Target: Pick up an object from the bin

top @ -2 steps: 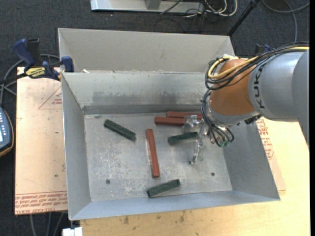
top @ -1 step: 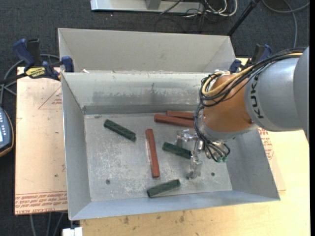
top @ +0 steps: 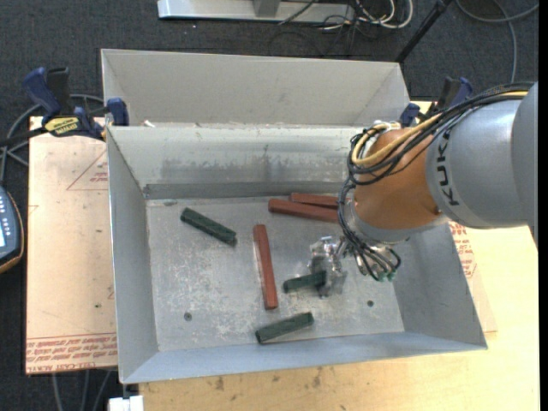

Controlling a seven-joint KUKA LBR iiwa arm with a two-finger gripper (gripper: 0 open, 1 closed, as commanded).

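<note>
The pincer (top: 326,274) is down at a small dark green block (top: 299,284), which seemingly lies left-right in the grey bin (top: 128,255). Whether it grips, I cannot tell.

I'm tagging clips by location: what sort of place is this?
Probably a robotics lab or test cell: a KUKA arm with its gripper in a grey metal bin of loose sticks, cables on the dark floor.

On my grey arm (top: 488,169), at about three o'clock in the view, dark letters run sideways and read "KUK". The rest of the word curves out of sight.
</note>
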